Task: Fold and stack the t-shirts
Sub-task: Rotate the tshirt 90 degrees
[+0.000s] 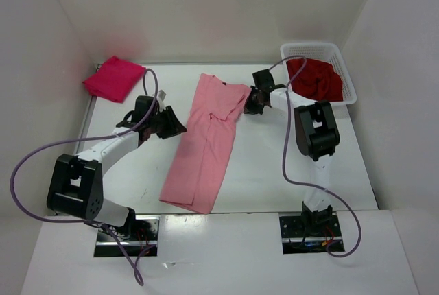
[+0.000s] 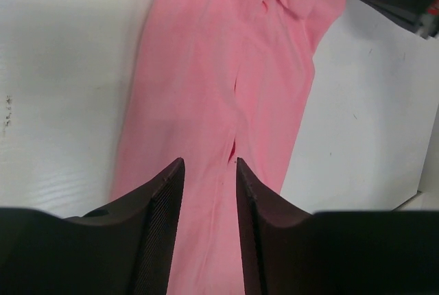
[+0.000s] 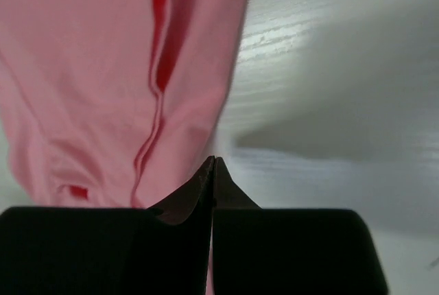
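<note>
White walls enclose a smooth table (image 1: 274, 171). A soft light pink shirt (image 1: 206, 144) lies mid-table as a long strip. The left gripper (image 1: 180, 125), narrowly parted, is over its left edge. The right gripper (image 1: 251, 106) is pinched closed at its far right. A crimson shirt (image 1: 113, 77) lies folded far left, and a dark red shirt (image 1: 315, 79) is crumpled in the lattice basket (image 1: 315, 48).

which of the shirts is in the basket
The dark red t-shirt, bunched inside the white basket at far right. The light pink t-shirt lies mid-table; the crimson t-shirt sits folded at far left.
</note>
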